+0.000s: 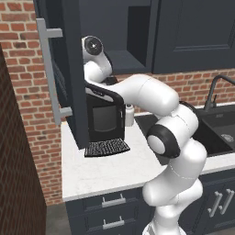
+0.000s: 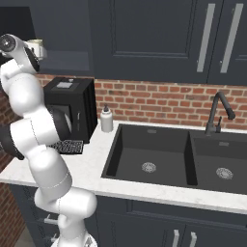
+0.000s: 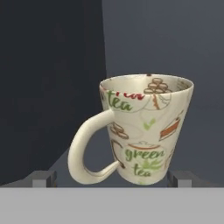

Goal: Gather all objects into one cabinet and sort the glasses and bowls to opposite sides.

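One beige mug [image 3: 146,131] stands on the cabinet shelf [image 3: 78,164] between the wide-open jaws. It looks hard, smooth and breakable, so squeeze its sides gently.

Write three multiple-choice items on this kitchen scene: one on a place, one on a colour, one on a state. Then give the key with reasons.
1. Where does the beige patterned mug stand?
A. in the sink
B. on the cabinet shelf
C. on the counter

2. What colour is the sink?
A. black
B. white
C. steel grey

3. How is the gripper?
A. shut on the mug's handle
B. shut on nothing
C. open

Key: B, the hand view shows it upright on the dark shelf; A, both basins are black; C, the fingertips stand wide apart, either side of the mug.
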